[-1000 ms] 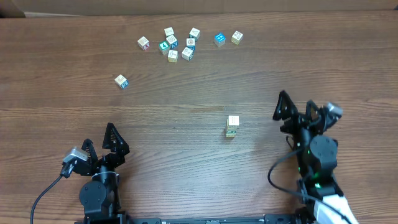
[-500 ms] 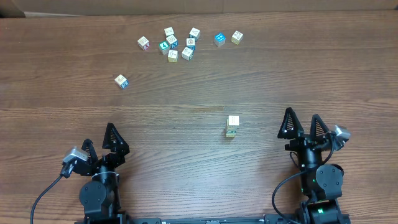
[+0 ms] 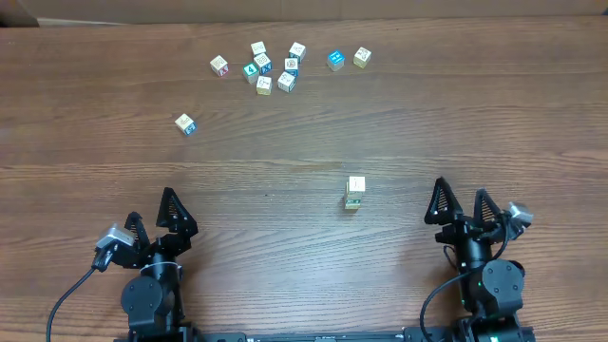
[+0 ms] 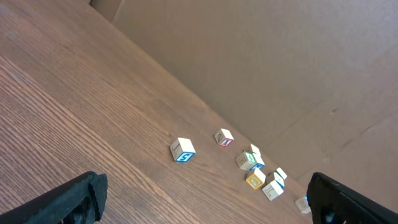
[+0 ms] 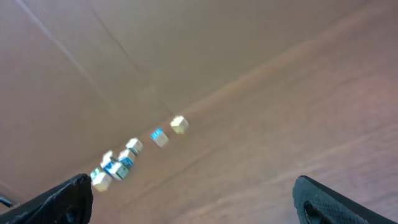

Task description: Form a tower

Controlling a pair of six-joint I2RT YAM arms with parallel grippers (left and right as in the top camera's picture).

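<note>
The tower [image 3: 354,193], a narrow stack of pale wooden cubes with a cream top face, stands at the table's middle right. My left gripper [image 3: 155,217] rests open near the front left edge, far from the stack. Right of the tower and a little nearer the front, my right gripper [image 3: 464,203] is also open, with nothing between its fingers. In the left wrist view the dark fingertips [image 4: 68,199] frame the loose cubes [image 4: 255,171]; the tower is out of that view. The right wrist view is blurred and shows far cubes [image 5: 118,165] only.
A cluster of several loose printed cubes [image 3: 271,68] lies at the back of the table, with two more [image 3: 347,59] to its right. A single cube [image 3: 185,123] sits apart at the left. A cardboard wall [image 4: 261,56] runs along the far edge.
The right arm has drawn back toward the front edge and straightened, its gripper staying open. The left arm and the tower have not moved.
</note>
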